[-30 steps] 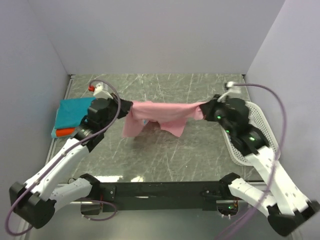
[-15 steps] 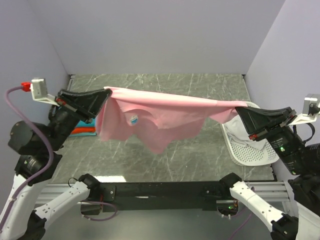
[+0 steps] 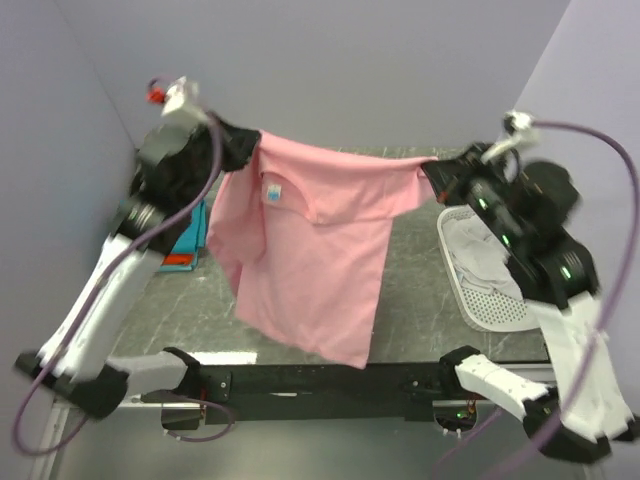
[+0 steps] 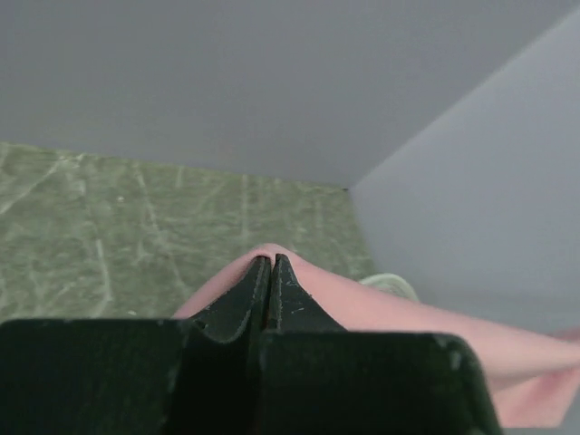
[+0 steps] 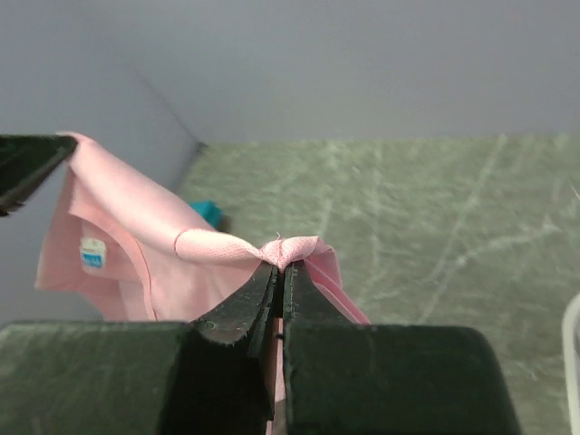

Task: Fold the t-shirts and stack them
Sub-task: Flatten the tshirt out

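The light pink t-shirt [image 3: 310, 250] hangs in the air, stretched between both grippers, its hem low near the front rail. My left gripper [image 3: 250, 143] is shut on its left shoulder; in the left wrist view the gripper [image 4: 270, 263] pinches pink cloth [image 4: 435, 326]. My right gripper [image 3: 432, 172] is shut on the other shoulder; in the right wrist view the gripper [image 5: 281, 265] holds a bunched fold of the pink shirt [image 5: 118, 236]. A teal shirt [image 3: 193, 233] and an orange-red one [image 3: 177, 261] lie at the table's left, mostly hidden by the left arm. White cloth [image 3: 480, 262] lies in the basket.
The white perforated basket [image 3: 497, 307] stands at the table's right side under the right arm. The green marbled table [image 3: 410, 290] is walled by grey panels at back and sides. A black rail [image 3: 320, 380] runs along the near edge.
Both grippers have lifted higher and moved toward the back wall with the pink shirt. The shirt has unfurled and now hangs full length instead of bunched.
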{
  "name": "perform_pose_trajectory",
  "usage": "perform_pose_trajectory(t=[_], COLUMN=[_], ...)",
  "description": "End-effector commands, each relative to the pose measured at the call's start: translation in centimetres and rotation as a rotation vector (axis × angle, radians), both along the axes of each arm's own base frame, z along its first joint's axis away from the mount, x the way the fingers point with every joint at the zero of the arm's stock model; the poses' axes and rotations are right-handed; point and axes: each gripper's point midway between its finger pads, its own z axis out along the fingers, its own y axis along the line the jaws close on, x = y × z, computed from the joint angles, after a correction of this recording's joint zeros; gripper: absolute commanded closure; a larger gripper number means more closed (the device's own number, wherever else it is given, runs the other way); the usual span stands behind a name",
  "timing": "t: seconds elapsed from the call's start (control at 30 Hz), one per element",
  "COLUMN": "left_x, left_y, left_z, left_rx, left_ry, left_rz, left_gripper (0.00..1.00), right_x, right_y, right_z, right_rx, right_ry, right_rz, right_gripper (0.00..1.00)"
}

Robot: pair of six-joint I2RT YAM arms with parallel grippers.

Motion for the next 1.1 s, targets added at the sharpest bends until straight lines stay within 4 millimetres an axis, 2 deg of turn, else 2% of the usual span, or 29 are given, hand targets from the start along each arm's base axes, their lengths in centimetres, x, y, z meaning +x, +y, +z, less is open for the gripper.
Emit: perform_pose_trajectory(t=[0.0,0.03,0.07,0.1,0.13,0.17,0.2,0.23,0.27,0.33,0.37,0.43,0.47,0.5,0.53,0.57,0.6,0.63,0.67,0.7,0.73,0.77,0.83,0.87,0.9,0.97,1.0,1.03,1.07], left_x=[6.5,9.5,10.5,11.4,13.3,12.9,13.2,13.7,13.2,12.5,12.3,10.8,11.3,11.1,10.4,10.0,9.8,8.7,8.1,7.6,6.6,6.1,4.3,3.7,3.3,2.3,2.1,1.7,1.6], left_y=[1.4,0.7,1.6,1.8,1.3,1.4,1.4,1.2,1.5,1.2,0.9,0.8,0.8,1.0,1.6,1.8,2.0,2.4,2.5,2.7,3.5,4.2,5.2,5.3,6.1,6.7,7.0,7.0,6.8], left_z=[-0.8,-3.3,-0.2,0.3,-0.9,1.9,2.4,2.4,4.0,3.8,3.7,2.8,-0.9,-2.4,-6.1,-8.0,-9.2,-13.4,-15.2,-17.1,-21.3,-23.4,-28.1,-29.1,-29.8,-31.0,-30.6,-30.8,-30.5], left_rx=[0.093,0.112,0.107,0.126,0.160,0.186,0.201,0.215,0.226,0.262,0.266,0.289,0.312,0.328,0.350,0.353,0.349,0.354,0.352,0.357,0.361,0.357,0.348,0.343,0.347,0.334,0.319,0.298,0.282], left_ry=[0.053,0.124,0.068,0.065,0.093,0.029,0.018,0.018,-0.017,-0.037,-0.050,-0.050,0.032,0.057,0.132,0.166,0.169,0.249,0.278,0.316,0.416,0.473,0.603,0.630,0.652,0.696,0.692,0.703,0.694], left_rz=[0.027,-0.006,0.009,0.029,0.024,0.016,0.015,0.007,0.013,-0.022,-0.041,-0.076,-0.083,-0.080,-0.075,-0.071,-0.061,-0.062,-0.065,-0.066,-0.033,0.002,0.047,0.050,0.088,0.127,0.145,0.155,0.149], left_gripper=[0.99,1.00,1.00,1.00,1.00,1.00,1.00,1.00,1.00,1.00,1.00,1.00,1.00,1.00,1.00,1.00,1.00,1.00,0.99,0.99,0.97,0.93,0.70,0.58,0.39,0.09,0.01,0.00,0.01], right_x=[5.4,6.4,8.0,8.0,8.1,8.5,8.0,8.0,7.7,7.5,6.6,6.7,5.8,6.0,5.5,4.0,3.3,1.4,0.5,-0.6,-3.1,-4.2,-7.6,-8.8,-9.4,-10.6,-10.4,-10.1,-9.6], right_y=[-0.6,-1.3,-1.3,-1.6,-1.4,-1.4,-1.5,-1.8,-2.0,-2.4,-2.5,-2.6,-2.9,-2.6,-2.4,-2.1,-0.3,0.6,1.8,2.8,4.8,5.7,8.4,8.6,8.9,8.9,8.8,8.7,8.5], right_z=[0.0,0.3,0.0,1.9,2.4,2.3,4.0,4.3,4.5,4.0,4.3,1.5,0.6,-3.0,-5.0,-5.3,-10.8,-12.1,-17.1,-18.7,-19.9,-24.0,-26.7,-28.9,-29.6,-31.3,-31.6,-32.2,-32.0], right_rx=[-0.020,-0.020,-0.026,-0.016,-0.024,-0.035,-0.033,-0.044,-0.048,-0.048,-0.041,-0.036,-0.028,-0.029,-0.020,0.011,0.016,0.034,0.018,0.058,0.072,0.067,0.100,0.073,0.064,-0.016,-0.038,-0.067,-0.087], right_ry=[0.026,0.024,0.036,0.003,-0.003,0.014,-0.023,-0.032,-0.035,-0.028,-0.048,0.014,0.039,0.128,0.172,0.153,0.270,0.276,0.368,0.413,0.436,0.517,0.620,0.685,0.721,0.787,0.791,0.797,0.779], right_rz=[-0.054,-0.058,-0.055,-0.058,-0.037,-0.036,-0.036,-0.046,-0.057,-0.074,-0.071,-0.083,-0.099,-0.101,-0.099,-0.089,-0.038,0.002,0.034,0.051,0.140,0.167,0.294,0.302,0.310,0.308,0.294,0.275,0.256], right_gripper=[1.00,1.00,1.00,1.00,1.00,1.00,1.00,1.00,1.00,1.00,1.00,1.00,1.00,1.00,1.00,1.00,1.00,1.00,1.00,1.00,1.00,1.00,1.00,1.00,0.97,0.89,0.72,0.64,0.49])
